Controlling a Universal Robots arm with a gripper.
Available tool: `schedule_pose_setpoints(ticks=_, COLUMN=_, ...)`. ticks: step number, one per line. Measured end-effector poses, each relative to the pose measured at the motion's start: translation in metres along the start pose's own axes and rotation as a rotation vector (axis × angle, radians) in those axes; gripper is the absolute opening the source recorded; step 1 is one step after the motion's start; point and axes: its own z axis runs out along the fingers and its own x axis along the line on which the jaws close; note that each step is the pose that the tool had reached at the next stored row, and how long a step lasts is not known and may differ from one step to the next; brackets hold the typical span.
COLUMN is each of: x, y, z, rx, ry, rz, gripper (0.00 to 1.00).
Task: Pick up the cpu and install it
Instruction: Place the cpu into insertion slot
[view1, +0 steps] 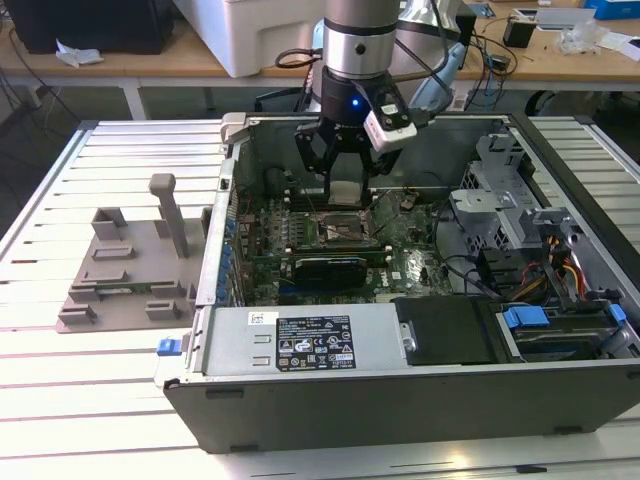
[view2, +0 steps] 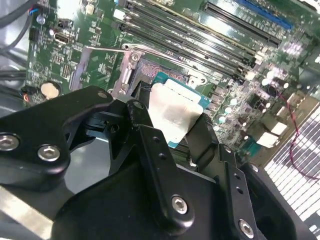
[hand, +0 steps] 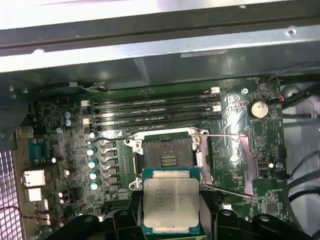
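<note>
Black two-finger pincer (view1: 346, 193) clamped on one square silver-topped, green-rimmed cpu (hand: 170, 200). Chip held over one empty black motherboard socket (hand: 167, 157), not seated. Four black memory slots (hand: 152, 107) beside socket. One open grey computer case (view1: 400, 390). One grey plastic fixture block (view1: 130, 270) on exterior view's left.

One arm (view1: 355, 30) is carrying one gripper (view1: 343, 198), whose two fingers (view2: 150, 145) are clamping one cpu (hand: 170, 205). One open computer case (view1: 400, 400) is lying on one worktop (view1: 60, 400). One grey fixture block (view1: 125, 290) is standing just beside the case at the exterior view's left, with one tall post (view1: 170, 215) rising from it. Inside the case, one motherboard (hand: 65, 145) is showing one empty socket (hand: 167, 155), four long memory slots (hand: 150, 111) running side by side, and one round coin cell (hand: 257, 108). One memory module is sitting on the near side of the socket.
</note>
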Motion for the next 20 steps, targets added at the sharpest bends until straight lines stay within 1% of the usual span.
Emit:
schedule_pose_setpoints(ticks=2, x=0.0000, y=0.0000, z=0.0000, rx=0.0013, ry=0.0013, rz=0.053, gripper=0.54)
schedule_pose_setpoints(ticks=4, x=0.0000, y=0.0000, z=0.0000, rx=0.0019, ry=0.0022, rz=0.083, gripper=0.54)
schedule_pose_setpoints(ticks=5, x=0.0000, y=0.0000, z=0.0000, rx=0.0021, ry=0.0029, rz=0.106, gripper=0.54)
schedule_pose_setpoints(ticks=8, x=0.0000, y=0.0000, z=0.0001, rx=0.0037, ry=0.0051, rz=0.195, gripper=0.54)
schedule_pose_setpoints(ticks=9, x=0.0000, y=0.0000, z=0.0000, rx=0.0061, ry=0.0053, rz=0.219, gripper=0.54)
schedule_pose_setpoints(ticks=10, x=0.0000, y=0.0000, z=0.0000, rx=0.0123, ry=0.0048, rz=0.248, gripper=0.54)
schedule_pose_setpoints(ticks=11, x=0.0000, y=0.0000, z=0.0000, rx=0.0227, ry=0.0026, rz=0.267, gripper=0.54)
schedule_pose_setpoints(ticks=12, x=0.0000, y=0.0000, z=0.0000, rx=0.0291, ry=0.0012, rz=0.277, gripper=0.54)
schedule_pose_setpoints(ticks=14, x=-0.0001, y=0.0000, z=0.0000, rx=0.0343, ry=0.0006, rz=0.294, gripper=0.54)
schedule_pose_setpoints(ticks=15, x=0.0000, y=-0.0001, z=0.0000, rx=0.0349, ry=0.0007, rz=0.302, gripper=0.54)
schedule_pose_setpoints(ticks=19, x=0.0000, y=0.0000, z=0.0001, rx=0.0352, ry=0.0037, rz=0.364, gripper=0.54)
schedule_pose_setpoints(ticks=20, x=0.0000, y=0.0000, z=0.0001, rx=0.0352, ry=0.0041, rz=0.372, gripper=0.54)
